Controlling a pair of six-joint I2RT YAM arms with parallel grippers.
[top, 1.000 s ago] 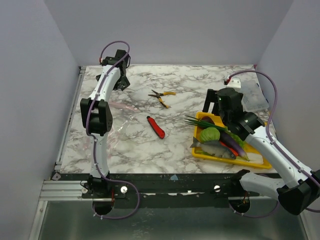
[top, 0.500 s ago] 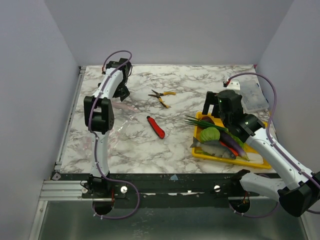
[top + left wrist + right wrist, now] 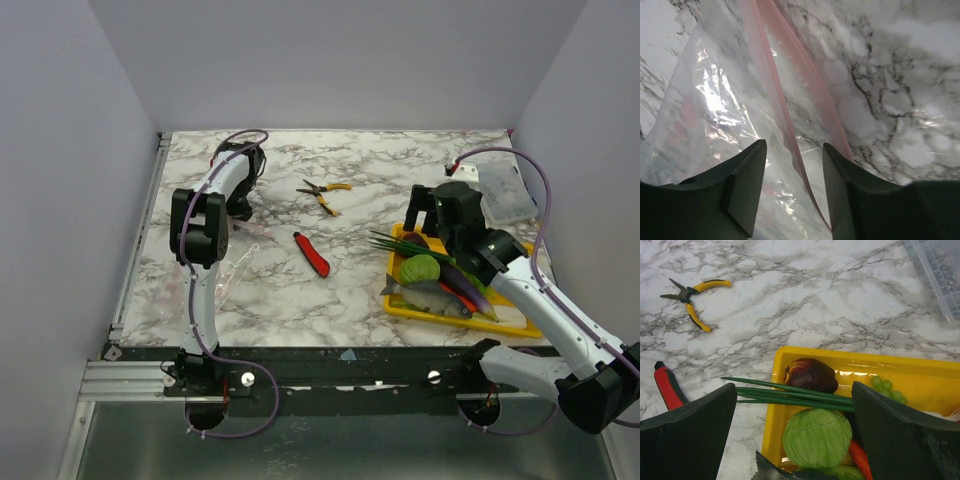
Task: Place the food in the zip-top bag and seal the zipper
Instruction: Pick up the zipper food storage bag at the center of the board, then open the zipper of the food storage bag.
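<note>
**Zip-top bag under the left gripper**

The clear, crinkled, glossy zip-top bag [image 3: 710, 100] lay left of centre in the top view. Its pink zipper [image 3: 771, 30] ran between the parted fingers of the left gripper [image 3: 794, 145]. The right gripper [image 3: 794, 386] gaped wide above the cabbage [image 3: 817, 437], lower right.

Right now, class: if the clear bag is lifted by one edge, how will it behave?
Probably floppy: the zip-top bag is thin, wrinkled film, so it should sag. Likely light, as it looks empty. Possibly slippery, given its glossy glare; the pinkish zipper, lying between the fingers of the closing left gripper, may hold better.
</note>
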